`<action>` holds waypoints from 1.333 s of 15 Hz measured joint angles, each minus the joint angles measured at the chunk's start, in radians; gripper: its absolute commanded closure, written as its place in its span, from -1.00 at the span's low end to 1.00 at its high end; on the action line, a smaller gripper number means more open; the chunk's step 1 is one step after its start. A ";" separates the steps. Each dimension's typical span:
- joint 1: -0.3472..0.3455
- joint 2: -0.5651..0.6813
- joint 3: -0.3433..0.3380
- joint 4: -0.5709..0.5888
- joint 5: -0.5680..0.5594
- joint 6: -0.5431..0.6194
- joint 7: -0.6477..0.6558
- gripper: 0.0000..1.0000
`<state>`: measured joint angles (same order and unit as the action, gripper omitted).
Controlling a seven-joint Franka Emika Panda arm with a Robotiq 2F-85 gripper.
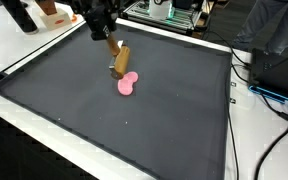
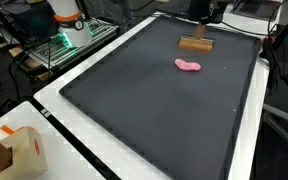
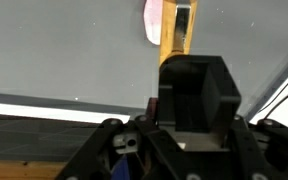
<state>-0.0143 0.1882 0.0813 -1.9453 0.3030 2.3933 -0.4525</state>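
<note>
Mat (image 1: 164, 115), one, black, spread over a white table. Mid-mat lies one pink lump (image 1: 127, 83). Just beyond it, on the far side, one wooden tool (image 1: 121, 63), block end down, handle slanting up. Farther back, one gripper (image 1: 104, 33), fingers clamped on that handle.

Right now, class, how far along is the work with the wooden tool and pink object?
Done: the gripper seems shut on the wooden tool. In hand: its low end hangs above the black mat beside the pink object. Left: that object lies loose, ungripped.
</note>
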 measured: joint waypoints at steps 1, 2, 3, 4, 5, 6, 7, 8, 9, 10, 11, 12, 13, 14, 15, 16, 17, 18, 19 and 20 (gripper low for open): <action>-0.001 0.000 0.000 0.000 0.000 0.000 0.000 0.01; -0.001 0.000 0.000 0.000 0.000 0.000 0.000 0.01; -0.001 0.000 0.000 0.000 0.000 0.000 0.000 0.51; -0.001 0.000 0.000 0.000 0.000 0.000 0.000 0.51; -0.001 0.001 0.000 0.000 0.000 0.000 0.000 0.51; 0.000 0.003 0.000 0.000 -0.010 0.000 0.000 0.51; 0.004 0.004 0.000 -0.001 -0.036 0.006 0.001 0.51; 0.011 0.004 0.001 -0.004 -0.070 0.016 0.007 0.51; 0.023 0.004 0.001 -0.011 -0.119 0.031 0.026 0.51; 0.038 0.003 0.002 -0.022 -0.170 0.052 0.050 0.51; 0.054 0.002 0.002 -0.035 -0.225 0.076 0.081 0.51; 0.070 0.000 0.003 -0.051 -0.278 0.102 0.113 0.51; 0.087 -0.002 0.003 -0.068 -0.329 0.128 0.145 0.51; 0.102 -0.005 0.004 -0.087 -0.375 0.150 0.179 0.51; 0.115 -0.010 0.004 -0.106 -0.415 0.171 0.210 0.51; 0.128 -0.018 0.005 -0.127 -0.451 0.194 0.240 0.51; 0.138 -0.027 0.005 -0.149 -0.485 0.215 0.270 0.51; 0.148 -0.037 0.005 -0.171 -0.519 0.236 0.301 0.51; 0.158 -0.049 0.005 -0.194 -0.557 0.258 0.333 0.51; 0.167 -0.062 0.005 -0.217 -0.598 0.279 0.369 0.51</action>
<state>0.1525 0.1257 0.0866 -2.1625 -0.2952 2.6723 -0.0840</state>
